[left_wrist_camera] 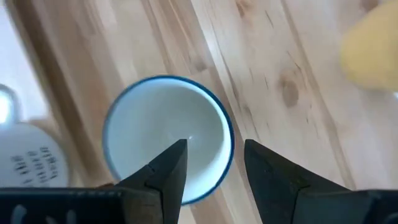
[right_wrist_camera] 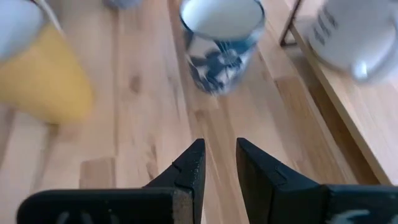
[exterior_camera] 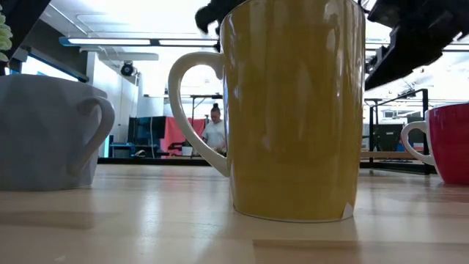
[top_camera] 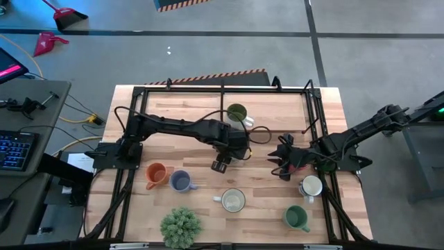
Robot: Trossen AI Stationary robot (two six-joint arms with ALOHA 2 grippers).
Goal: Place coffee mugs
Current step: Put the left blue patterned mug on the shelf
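L gripper (left_wrist_camera: 214, 146) sits over mid-table, pointing down at a blue-rimmed mug (left_wrist_camera: 161, 118) w/ white inside. Fingers are spread: one tip hangs over the mug's opening, the other outside the wall, rim in the gap between them, not clamped. The mug stands upright on the wood table (left_wrist_camera: 292, 68).

R gripper (right_wrist_camera: 219, 149) is just right of centre, near the L one. Its fingers are a narrow slit apart w/ nothing between; it hangs above bare wood.

Other mugs in the high view:
- olive green mug (top_camera: 237, 112) at the far side, near the L arm's wrist
- orange mug (top_camera: 156, 175) & blue-grey mug (top_camera: 182, 182) side by side, near-left
- cream mug (top_camera: 232, 200) near-centre
- white mug (top_camera: 311, 185) & dark green mug (top_camera: 297, 217) near-right

Potted plant (top_camera: 182, 227) is at the near edge.

Low view: a yellow mug (exterior_camera: 293, 110) fills the centre, a magenta mug (exterior_camera: 448, 143) is at its right, & a person (exterior_camera: 215, 132) stands far back in the room.
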